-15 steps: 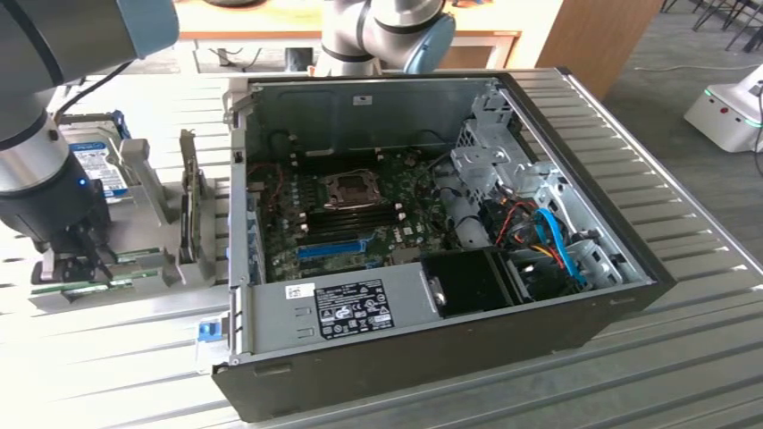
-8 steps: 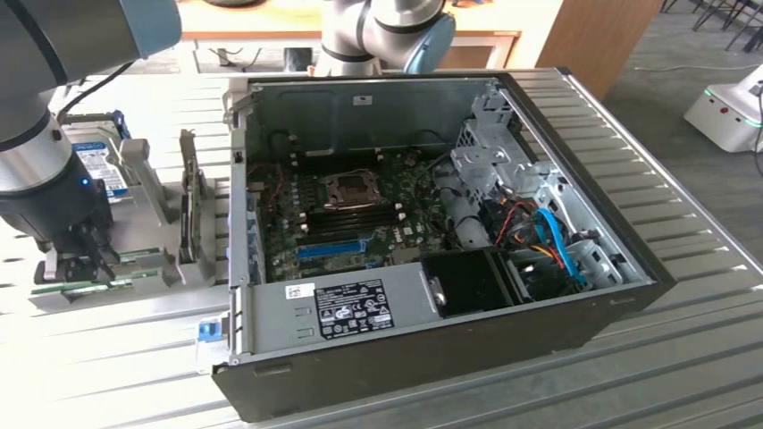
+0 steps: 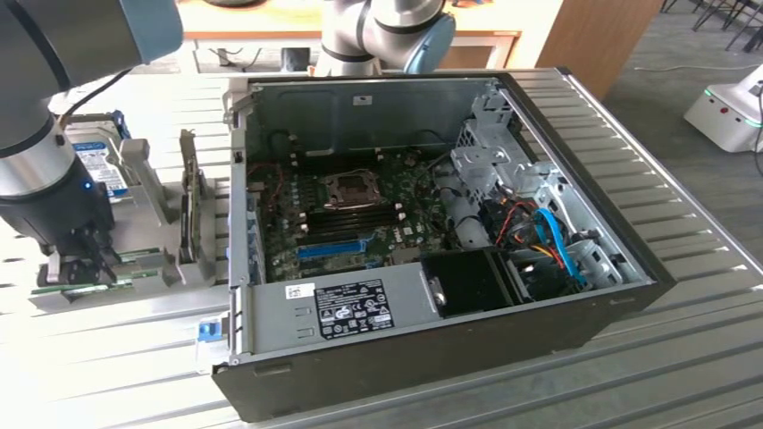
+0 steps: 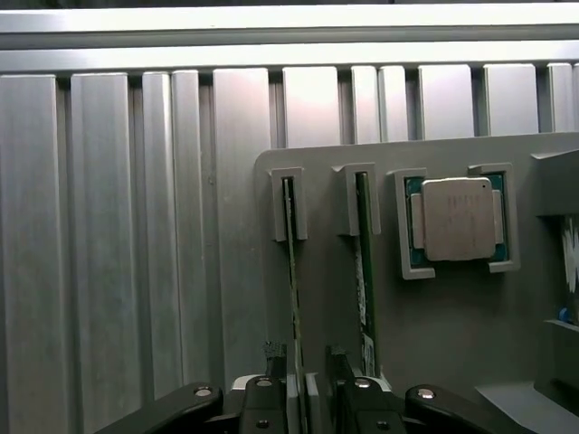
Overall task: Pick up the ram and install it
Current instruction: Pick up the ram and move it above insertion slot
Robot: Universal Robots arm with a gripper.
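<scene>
Two rams stand on edge in slots of a grey holder. One ram, a thin green stick, runs between my gripper's fingers; the other ram stands in the neighbouring slot, just outside the far finger. My gripper is open and straddles the first stick, with a gap still showing on one side. In the exterior view the gripper is lowered onto the holder at the exterior view's left, beside the open computer case. Dark memory slots lie on the motherboard inside the case.
A processor chip sits in a pocket of the holder next to the rams. A grey upright card and a hard drive stand on the holder between the arm and the case wall. A blue slot lies on the motherboard.
</scene>
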